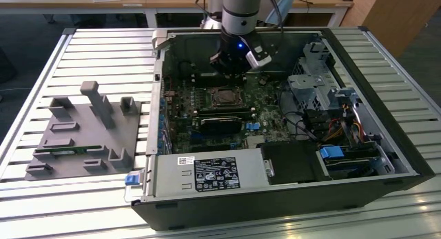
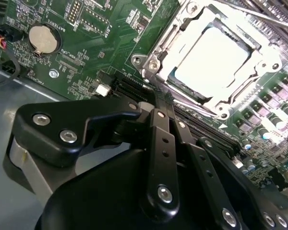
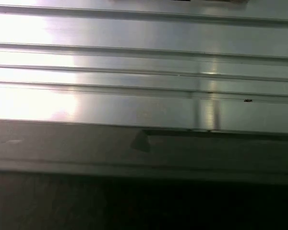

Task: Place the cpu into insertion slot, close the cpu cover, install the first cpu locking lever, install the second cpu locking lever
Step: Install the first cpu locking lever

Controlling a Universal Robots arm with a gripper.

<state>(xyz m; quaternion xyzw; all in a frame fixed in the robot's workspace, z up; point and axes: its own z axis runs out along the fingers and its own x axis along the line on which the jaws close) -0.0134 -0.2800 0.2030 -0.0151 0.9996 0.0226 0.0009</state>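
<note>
I see a ribbed aluminium table [image 1: 41, 58] carrying an open black computer case [image 1: 386, 146]. On its green motherboard [image 2: 91, 43], the dull silver cpu [image 2: 213, 57] sits in the insertion slot [image 1: 222, 96] beneath the silvery cpu cover [image 2: 158, 45]. The arm stands upright just behind; gripper [image 2: 156, 103] fingers pressed together, holding nothing.

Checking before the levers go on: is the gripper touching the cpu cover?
Apart. In the second wrist view, green board separates the gripper from the cpu cover.
</note>
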